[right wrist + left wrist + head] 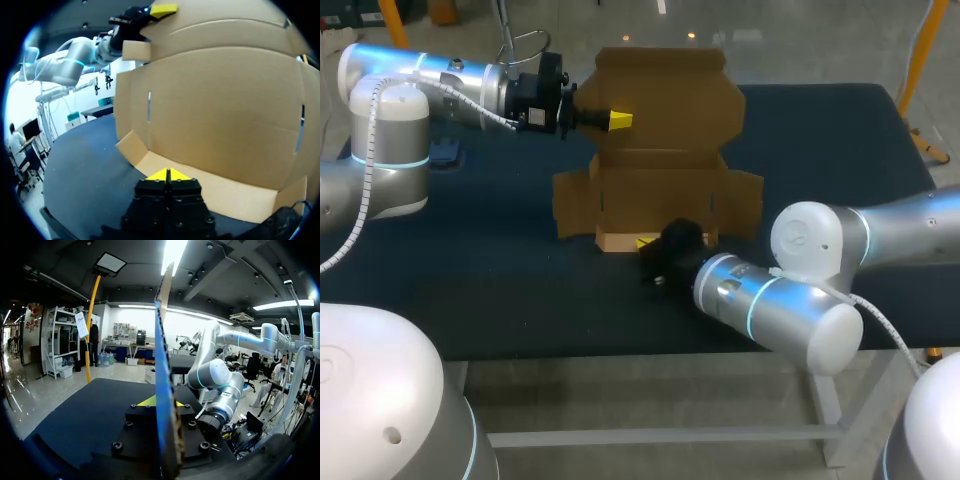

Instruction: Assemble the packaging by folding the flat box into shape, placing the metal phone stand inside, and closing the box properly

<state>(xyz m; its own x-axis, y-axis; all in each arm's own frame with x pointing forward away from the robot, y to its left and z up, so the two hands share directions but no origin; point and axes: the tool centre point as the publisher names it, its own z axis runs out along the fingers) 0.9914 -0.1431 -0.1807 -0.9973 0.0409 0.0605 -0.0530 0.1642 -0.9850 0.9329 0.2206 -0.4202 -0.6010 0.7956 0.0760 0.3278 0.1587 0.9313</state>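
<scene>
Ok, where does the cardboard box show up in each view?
Head view: cardboard box mid-table, lid upright.
Left wrist view: lid edge-on between left pincer fingers.
Right wrist view: cardboard box ahead of right pincer.
Shared landmark: left pincer's yellow tip at the lid's edge.

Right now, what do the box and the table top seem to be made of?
The box looks like brown cardboard with a matte finish, going by its fold creases, cut slots and thin raw edge. It is corrugated, as wavy flutes show along the lid's raw edge. The table has a dark blue, dull top with no glare, likely a fabric or foam mat; I cannot tell which.
</scene>
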